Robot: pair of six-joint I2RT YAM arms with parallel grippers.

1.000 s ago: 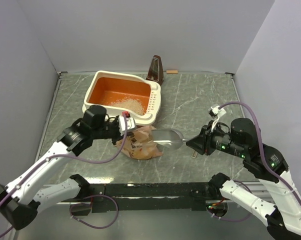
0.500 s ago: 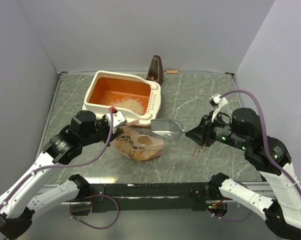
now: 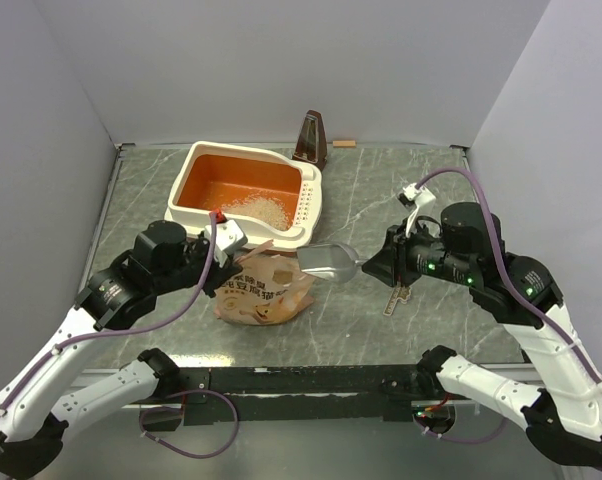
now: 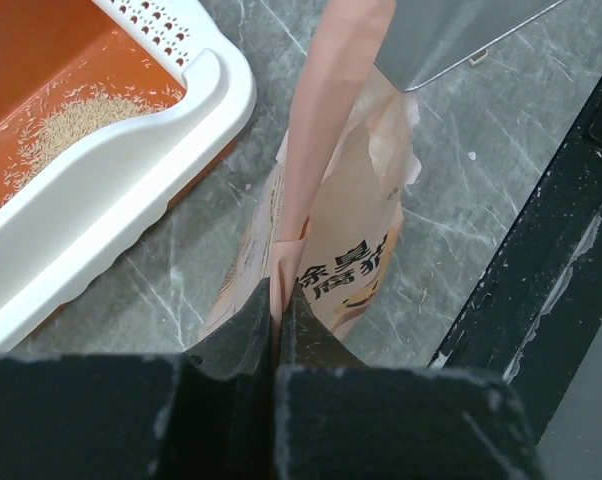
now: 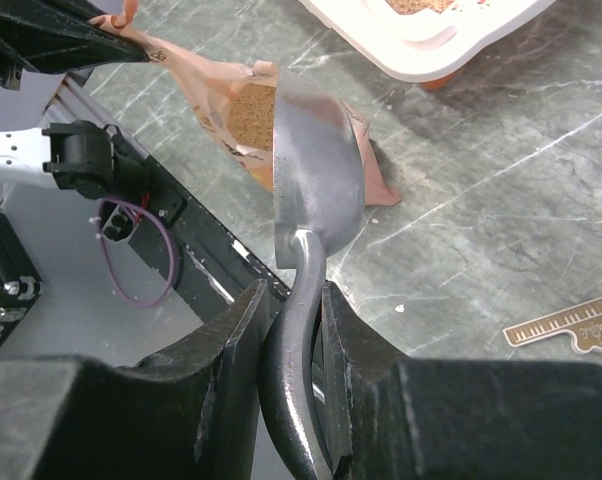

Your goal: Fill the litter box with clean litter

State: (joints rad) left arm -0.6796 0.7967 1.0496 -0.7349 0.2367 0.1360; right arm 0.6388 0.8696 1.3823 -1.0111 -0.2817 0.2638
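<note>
The cream-white litter box (image 3: pixel 311 200) with an orange inside stands at the back left; a small heap of pale litter (image 3: pixel 259 208) lies in its near right corner, also in the left wrist view (image 4: pixel 71 125). My left gripper (image 3: pixel 233 240) is shut on the top edge of the tan printed bag (image 3: pixel 261 290), holding it up (image 4: pixel 346 230). My right gripper (image 3: pixel 381 268) is shut on the handle of a metal scoop (image 3: pixel 331 263), whose bowl (image 5: pixel 316 160) sits at the bag's open mouth. Brownish granules (image 5: pixel 249 112) show inside the bag.
A dark brown pyramid metronome (image 3: pixel 311 138) stands behind the box, with a small tan block (image 3: pixel 343 143) beside it. A small ruler-like strip (image 3: pixel 393 300) lies on the table under my right arm. The black front rail (image 3: pixel 311 380) runs along the near edge.
The left gripper has pulled back left, lifting the bag's top edge so the bag stands more upright. The right gripper still holds the scoop at the bag's mouth.
</note>
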